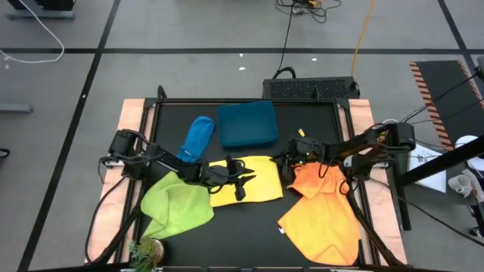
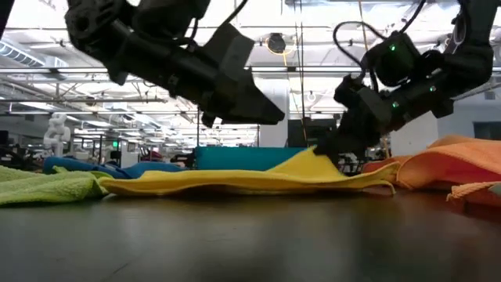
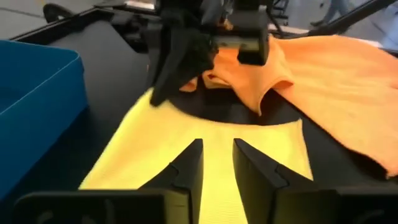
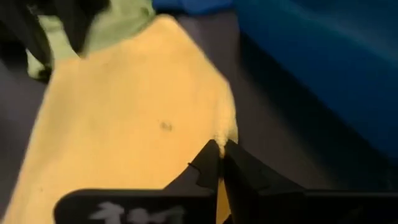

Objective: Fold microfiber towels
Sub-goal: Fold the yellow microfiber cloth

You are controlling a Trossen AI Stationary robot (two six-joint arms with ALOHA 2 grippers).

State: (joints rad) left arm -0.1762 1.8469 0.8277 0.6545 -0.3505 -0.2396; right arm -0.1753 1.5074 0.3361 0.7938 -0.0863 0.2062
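- Right gripper (image 4: 219,163): fingers pinched together on the edge of the yellow towel (image 4: 124,124); in the low view that corner is lifted off the table into a small peak under the gripper (image 2: 333,153). In the high view it sits just past the towel's 3 o'clock edge (image 1: 291,160).
- Left gripper (image 3: 216,163): fingers parted by a narrow gap, hovering over the middle of the yellow towel (image 3: 249,162); nothing lies between the fingers. In the high view it is at (image 1: 240,180).
- Yellow towel (image 1: 253,180): spread flat at table centre, apart from the raised corner.
- Lime green towel (image 1: 178,202): rumpled at 8 o'clock of the yellow towel, touching it.
- Orange towels (image 1: 325,211): heaped at 4 o'clock of the yellow towel, under the right arm.
- Blue towel (image 1: 198,137): bunched at 11 o'clock, just beside the teal bin (image 1: 246,124), which sits at 12 o'clock.
- Surface: black table top (image 1: 249,234) with pale wooden side edges; a small plant (image 1: 145,251) sits at its 7 o'clock corner.
- Room: grey floor with cables; the low view shows a large hall with ceiling lights behind.
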